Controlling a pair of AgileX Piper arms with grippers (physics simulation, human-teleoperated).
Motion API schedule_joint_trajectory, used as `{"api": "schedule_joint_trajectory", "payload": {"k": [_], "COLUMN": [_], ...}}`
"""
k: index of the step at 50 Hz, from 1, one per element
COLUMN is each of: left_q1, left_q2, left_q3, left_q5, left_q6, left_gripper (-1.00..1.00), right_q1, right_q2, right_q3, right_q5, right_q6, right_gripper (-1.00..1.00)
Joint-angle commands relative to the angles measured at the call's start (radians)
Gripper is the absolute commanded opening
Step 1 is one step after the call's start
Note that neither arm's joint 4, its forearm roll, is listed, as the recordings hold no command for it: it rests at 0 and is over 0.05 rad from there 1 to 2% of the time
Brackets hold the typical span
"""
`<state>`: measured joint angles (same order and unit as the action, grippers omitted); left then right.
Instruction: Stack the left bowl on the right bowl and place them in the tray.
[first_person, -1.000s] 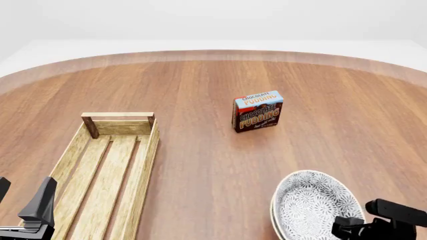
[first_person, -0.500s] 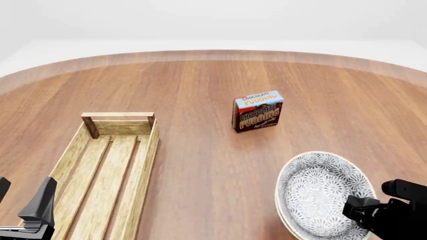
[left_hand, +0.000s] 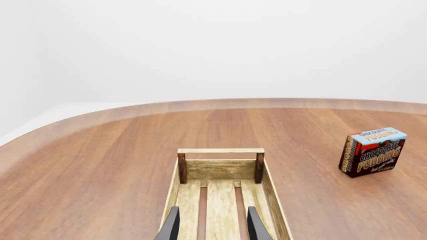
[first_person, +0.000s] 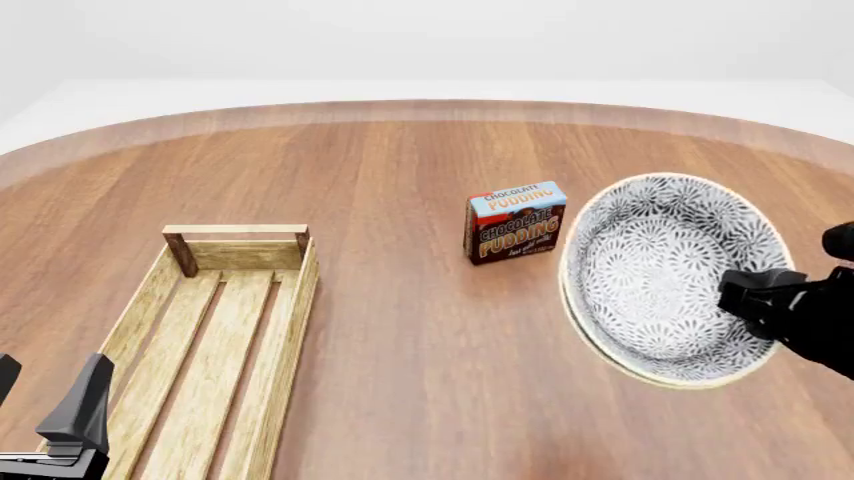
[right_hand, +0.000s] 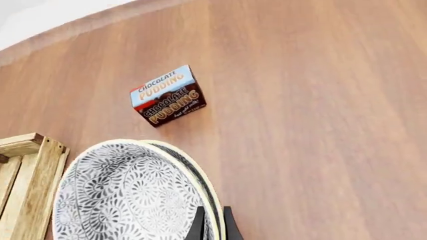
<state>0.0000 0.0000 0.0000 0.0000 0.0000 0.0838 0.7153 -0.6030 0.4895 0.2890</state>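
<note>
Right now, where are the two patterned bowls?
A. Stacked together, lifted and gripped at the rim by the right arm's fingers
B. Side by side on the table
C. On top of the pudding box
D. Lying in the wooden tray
A: the bowls are nested and tilted, their rim pinched by the right gripper; nothing lies in the tray.

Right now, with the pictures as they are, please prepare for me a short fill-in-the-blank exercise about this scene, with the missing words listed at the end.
1. The stacked bowls are held by the ____ gripper.
2. The box standing between the tray and the bowls has the words "Chocolate ____" printed on it.
3. The inside of the tray holds ____ bowls.
4. The left gripper hovers over the near end of the ____.

Missing words: right; Pudding; no; tray
</note>
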Motion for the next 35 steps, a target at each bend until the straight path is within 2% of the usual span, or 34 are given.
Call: {"api": "schedule_joint_trajectory", "payload": {"k": [1,10,19,35], "left_q1": [0.0,0.0,0.0,0.0], "left_q2": [0.0,0.0,0.0,0.0], "left_q3": [0.0,0.0,0.0,0.0], "left_q5": [0.0,0.0,0.0,0.0], "left_q6": [0.0,0.0,0.0,0.0], "left_gripper": [1.0,1.0,1.0,1.0], "right_q1": [0.087,0.163,0.222,0.409], "right_q2": [0.146,0.304,0.432,0.713], "right_q3": [-0.229,-0.402,-0.505,-0.767], "right_q5": [0.002,-0.004,-0.047,-0.09], "right_q6": [-0.008,-0.029,-0.015,0.004], "right_gripper": [-1.0,-1.0,-1.0,-1.0]}}
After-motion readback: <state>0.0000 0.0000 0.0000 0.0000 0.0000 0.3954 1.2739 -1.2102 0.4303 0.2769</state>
